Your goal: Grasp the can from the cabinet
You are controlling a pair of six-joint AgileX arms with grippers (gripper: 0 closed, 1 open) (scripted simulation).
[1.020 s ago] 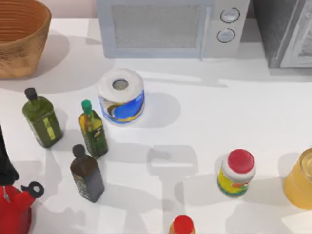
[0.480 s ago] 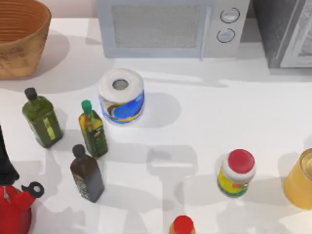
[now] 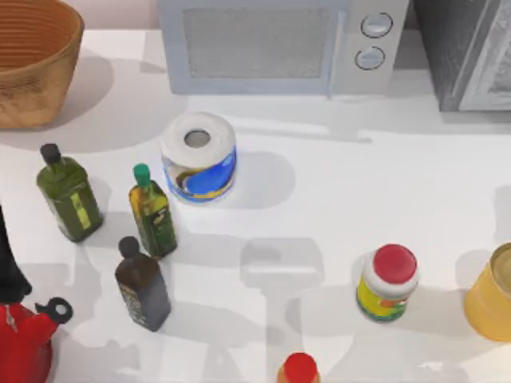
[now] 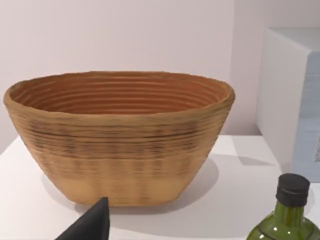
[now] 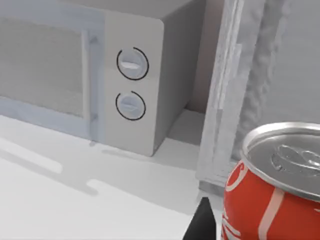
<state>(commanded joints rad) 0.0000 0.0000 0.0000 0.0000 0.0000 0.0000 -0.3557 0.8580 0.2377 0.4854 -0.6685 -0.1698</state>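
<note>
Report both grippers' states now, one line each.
Left gripper: cannot be told; a dark tip sits near the wicker basket.
Right gripper: cannot be told; it is right beside the red can.

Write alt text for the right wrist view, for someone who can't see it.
A red aluminium can with a silver top sits close to the camera, beside a dark gripper finger. Behind it stand a pale cabinet door frame and a white microwave with two round dials.

red can (image 5: 272, 200) with silver top, tan ribbed basket (image 4: 120, 145), white microwave (image 3: 279, 44), dark-green bottle (image 3: 69, 195)
</note>
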